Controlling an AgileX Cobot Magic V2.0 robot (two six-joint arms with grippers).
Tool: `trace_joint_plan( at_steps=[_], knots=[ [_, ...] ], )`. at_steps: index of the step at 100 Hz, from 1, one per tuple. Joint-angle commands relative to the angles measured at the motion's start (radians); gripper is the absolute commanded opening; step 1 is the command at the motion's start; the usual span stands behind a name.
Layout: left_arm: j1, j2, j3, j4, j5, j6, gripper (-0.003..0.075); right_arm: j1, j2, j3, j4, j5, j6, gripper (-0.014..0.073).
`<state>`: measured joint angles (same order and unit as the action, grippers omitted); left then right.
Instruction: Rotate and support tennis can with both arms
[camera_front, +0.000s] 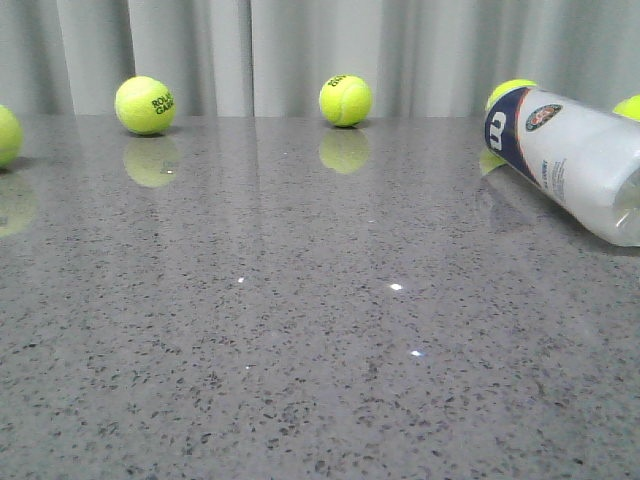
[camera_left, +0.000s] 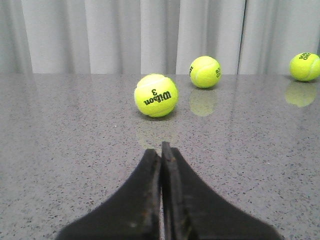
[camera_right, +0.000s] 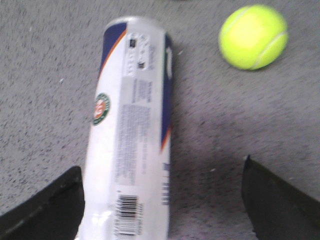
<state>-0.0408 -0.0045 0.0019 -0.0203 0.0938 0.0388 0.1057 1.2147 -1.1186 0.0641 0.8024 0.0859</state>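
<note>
The tennis can (camera_front: 575, 165) lies on its side on the grey table at the far right in the front view, its navy end toward the curtain. In the right wrist view the can (camera_right: 131, 130) runs lengthwise between my right gripper's (camera_right: 161, 197) wide-open fingers (camera_right: 50, 207), close against one finger and well apart from the other. My left gripper (camera_left: 161, 152) is shut and empty, low over the table, with a Wilson tennis ball (camera_left: 156, 95) a short way beyond its tips. Neither gripper shows in the front view.
Loose tennis balls lie along the back of the table (camera_front: 300, 330): one at far left (camera_front: 8, 135), one (camera_front: 146, 105), one in the middle (camera_front: 345, 100), one behind the can (camera_front: 510, 92). Another ball (camera_right: 253, 36) lies beside the can's far end. A curtain hangs behind.
</note>
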Motion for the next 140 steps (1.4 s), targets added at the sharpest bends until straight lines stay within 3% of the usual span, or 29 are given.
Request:
trace_joint_plan(
  at_steps=[1, 33, 61, 68, 82, 96, 118, 140],
  knots=[
    [0.001, -0.028, 0.044, -0.007, -0.078, -0.004, -0.0019, 0.006, 0.061, -0.09, 0.05, 0.044, -0.011, 0.0634],
    [0.001, -0.028, 0.044, -0.007, -0.078, -0.004, -0.0018, 0.007, 0.344, -0.262, 0.162, 0.161, -0.018, 0.0634],
    [0.001, -0.028, 0.044, -0.007, -0.078, -0.004, -0.0018, 0.007, 0.493, -0.338, 0.173, 0.187, -0.018, 0.0624],
    [0.001, -0.028, 0.044, -0.007, -0.078, -0.004, -0.0018, 0.007, 0.5, -0.341, 0.173, 0.188, -0.018, 0.0562],
    [0.001, -0.028, 0.044, -0.007, -0.078, -0.004, -0.0018, 0.007, 0.499, -0.341, 0.173, 0.188, -0.023, 0.0344],
    [0.001, -0.028, 0.044, -0.007, -0.078, -0.004, -0.0019, 0.013, 0.497, -0.365, 0.173, 0.219, -0.054, 0.0289],
    [0.001, -0.028, 0.044, -0.007, -0.078, -0.004, -0.0019, 0.092, 0.501, -0.495, 0.172, 0.274, -0.35, 0.0289],
    [0.001, -0.028, 0.044, -0.007, -0.078, -0.004, -0.0018, 0.233, 0.502, -0.532, 0.172, 0.214, -0.895, 0.0289]
  ],
)
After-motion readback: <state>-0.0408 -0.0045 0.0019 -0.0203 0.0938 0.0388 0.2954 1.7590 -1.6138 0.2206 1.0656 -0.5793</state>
